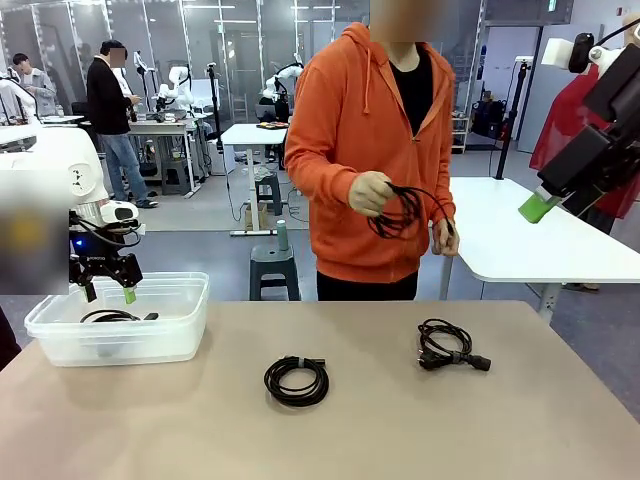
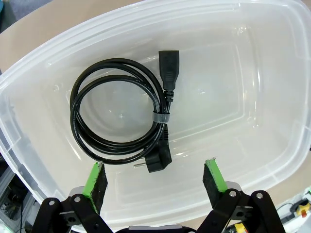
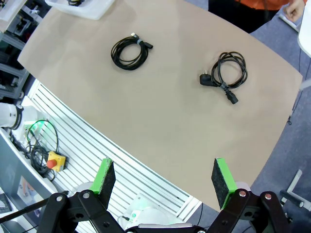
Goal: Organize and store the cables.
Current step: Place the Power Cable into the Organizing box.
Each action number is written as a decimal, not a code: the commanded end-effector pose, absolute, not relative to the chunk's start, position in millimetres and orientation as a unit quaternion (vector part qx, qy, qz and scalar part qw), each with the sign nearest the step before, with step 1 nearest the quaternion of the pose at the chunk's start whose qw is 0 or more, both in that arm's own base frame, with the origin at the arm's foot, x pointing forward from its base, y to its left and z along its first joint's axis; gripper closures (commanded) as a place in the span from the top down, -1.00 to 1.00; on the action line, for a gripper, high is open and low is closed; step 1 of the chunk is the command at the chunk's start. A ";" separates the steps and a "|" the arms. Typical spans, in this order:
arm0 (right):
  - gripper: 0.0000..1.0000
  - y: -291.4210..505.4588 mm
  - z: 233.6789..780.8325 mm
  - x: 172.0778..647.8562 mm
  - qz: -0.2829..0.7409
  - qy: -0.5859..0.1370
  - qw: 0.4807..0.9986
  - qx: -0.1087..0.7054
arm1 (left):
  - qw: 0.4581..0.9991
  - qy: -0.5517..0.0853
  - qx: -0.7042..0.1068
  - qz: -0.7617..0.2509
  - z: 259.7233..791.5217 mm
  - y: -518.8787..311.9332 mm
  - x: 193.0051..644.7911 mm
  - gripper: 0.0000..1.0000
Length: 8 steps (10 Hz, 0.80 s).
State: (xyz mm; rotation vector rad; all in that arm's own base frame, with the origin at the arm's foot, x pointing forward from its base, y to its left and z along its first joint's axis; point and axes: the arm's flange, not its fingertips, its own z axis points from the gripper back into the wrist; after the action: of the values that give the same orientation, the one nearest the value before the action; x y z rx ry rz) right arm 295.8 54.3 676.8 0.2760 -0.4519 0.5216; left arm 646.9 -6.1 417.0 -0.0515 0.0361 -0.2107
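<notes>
Tan table (image 1: 150,430) (two coiled cables (image 1: 296,381)), workshop (image 1: 210,205) behind

Beige table (image 1: 400,430) across lower frame. Person in orange hoodie (image 1: 350,150) upper center, white table (image 1: 530,240) at right. 1 grey stool (image 1: 273,262) center-left.

**A robotics lab hall**

This is an open, grey-floored hall with glass partition walls (image 1: 200,50) and ceiling strip lights (image 1: 210,7). White worktables (image 1: 250,135) stand about with stools (image 1: 273,262) beside them. A person (image 1: 108,100) stands at a far bench (image 1: 165,127). A red emergency-stop button (image 3: 52,162) lies among loose wiring below the table (image 3: 170,126) edge.
</notes>
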 end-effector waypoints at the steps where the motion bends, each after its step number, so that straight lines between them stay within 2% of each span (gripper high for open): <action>1: 1.00 55.1 676.7 297.2 0.257 -0.226 0.929 0.140 | 0.994 0.018 -0.021 -0.106 417.2 -5.4 647.1 1.00; 5: 1.00 55.1 676.7 297.2 0.257 -0.226 0.929 0.140 | 0.994 0.018 -0.026 -0.105 417.0 -6.1 646.9 1.00; 8: 1.00 51.1 688.1 288.5 0.276 -0.213 0.928 0.128 | 0.981 -0.036 -0.029 -0.187 458.9 -10.2 607.1 1.00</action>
State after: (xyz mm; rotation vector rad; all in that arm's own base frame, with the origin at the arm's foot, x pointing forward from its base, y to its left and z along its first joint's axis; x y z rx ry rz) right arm 290.6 54.3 681.4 0.2744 -0.4498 0.5307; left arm 635.9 -13.2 450.3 -0.0478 -0.0246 -0.3145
